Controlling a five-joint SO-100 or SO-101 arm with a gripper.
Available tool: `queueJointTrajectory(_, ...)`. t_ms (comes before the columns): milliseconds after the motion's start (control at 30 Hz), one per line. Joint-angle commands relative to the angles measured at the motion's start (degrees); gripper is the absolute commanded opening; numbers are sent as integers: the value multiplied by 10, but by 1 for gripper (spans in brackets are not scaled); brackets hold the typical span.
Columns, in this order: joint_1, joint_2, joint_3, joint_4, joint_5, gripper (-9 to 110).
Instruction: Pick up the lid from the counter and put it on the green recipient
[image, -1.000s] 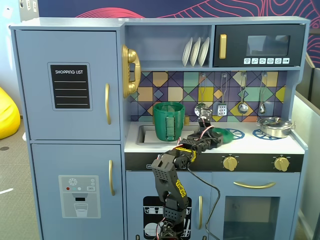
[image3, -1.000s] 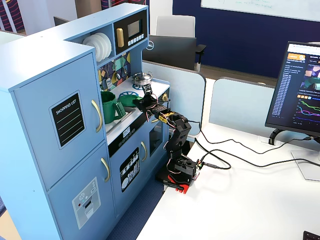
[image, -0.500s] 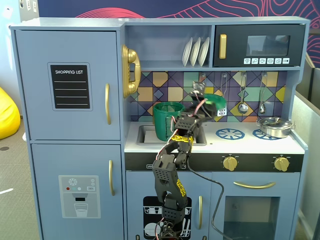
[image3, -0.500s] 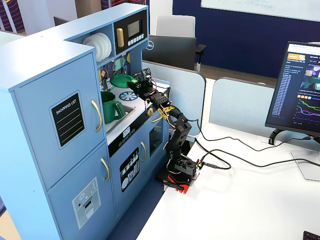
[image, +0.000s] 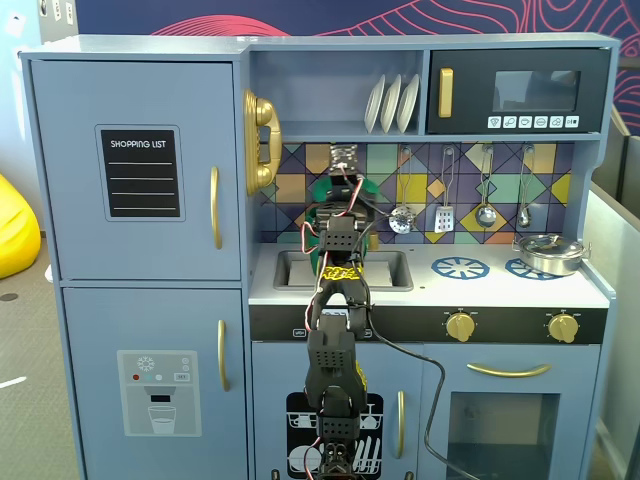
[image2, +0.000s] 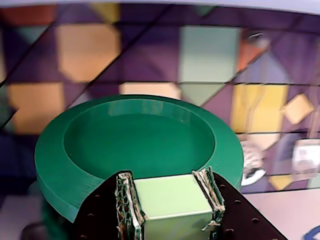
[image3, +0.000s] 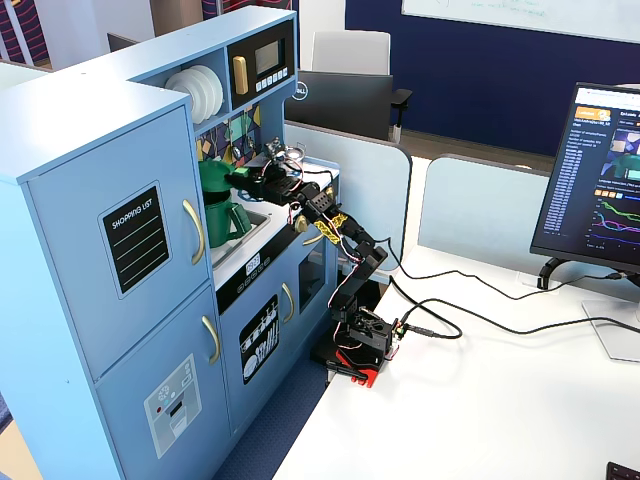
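My gripper (image2: 172, 197) is shut on the pale green raised tab (image2: 172, 195) of the lid (image2: 140, 145), a round dark-green disc with a recessed middle. In a fixed view the lid (image3: 212, 178) sits level over the rim of the green recipient (image3: 224, 218), which stands by the sink; I cannot tell whether they touch. In the wrist view only a dark green sliver of the recipient (image2: 52, 222) shows under the lid. In the front fixed view the arm covers most of the lid (image: 322, 192), and the recipient is partly hidden.
The sink (image: 290, 268) lies under the arm. Blue burner rings (image: 460, 267) and a steel pot (image: 548, 252) are to the right on the counter. Utensils (image: 445, 215) hang on the tiled back wall. A gold phone (image: 260, 140) hangs to the left.
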Motion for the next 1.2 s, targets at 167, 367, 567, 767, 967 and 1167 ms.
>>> queueJointTrajectory(167,-21,0,-46,-11,-17,0)
queueJointTrajectory(367,-17,-21,-44,-17,-15,0)
queueJointTrajectory(567,-17,-33,-29,-32,-18,0)
queueJointTrajectory(767,-13,-29,-7,-35,-18,0)
queueJointTrajectory(967,-11,-16,14,-30,-19,0)
queueJointTrajectory(1167,-10,2,50,-30,-21,0)
